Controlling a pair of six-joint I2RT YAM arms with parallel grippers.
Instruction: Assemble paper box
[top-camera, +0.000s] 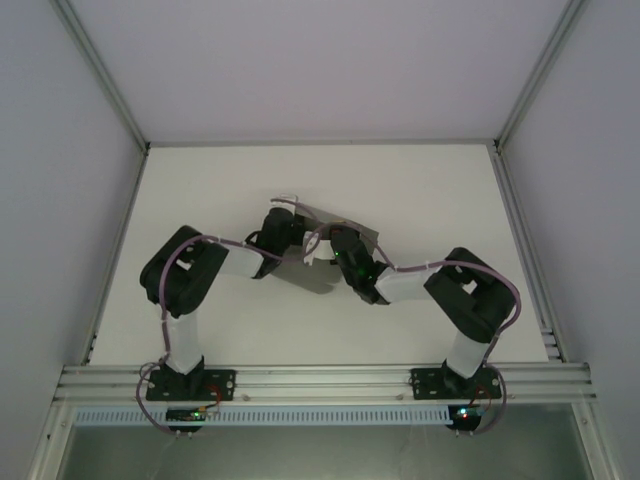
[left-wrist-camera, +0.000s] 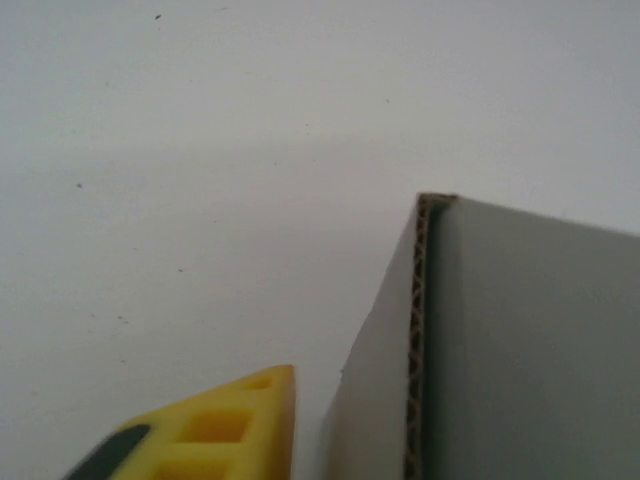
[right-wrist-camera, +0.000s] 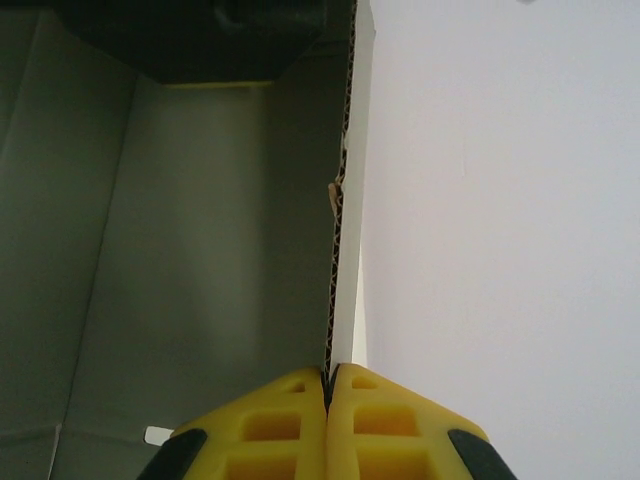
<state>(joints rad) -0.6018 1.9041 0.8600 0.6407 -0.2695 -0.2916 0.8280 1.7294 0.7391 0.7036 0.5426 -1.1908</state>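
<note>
From above, the paper box (top-camera: 362, 232), a plain matte grey piece of thin cardboard with its walls partly raised, is sitting near the middle of the white worktop (top-camera: 200, 190), a little toward the far edge. Both arms are reaching in over it. The left hand (top-camera: 280, 225) is coming at its left side and the right hand (top-camera: 343, 252) at its far side.

Through the left wrist camera, one yellow finger (left-wrist-camera: 225, 435) is showing at the bottom, just beside an upright wall of the box whose corrugated edge is facing the lens. There is a small gap between it and the wall, and this hand is partly open.

Through the right wrist camera, the right hand (right-wrist-camera: 328, 385) is pinching closed on the corrugated edge of a standing wall. The box's grey inside is lying to the left and bare worktop to the right.

The step looks like squaring up the walls. Doing it well probably means holding the pinched wall steady without crushing the thin board. The left finger would then be pressing its wall along the crease until the corner meets cleanly.
</note>
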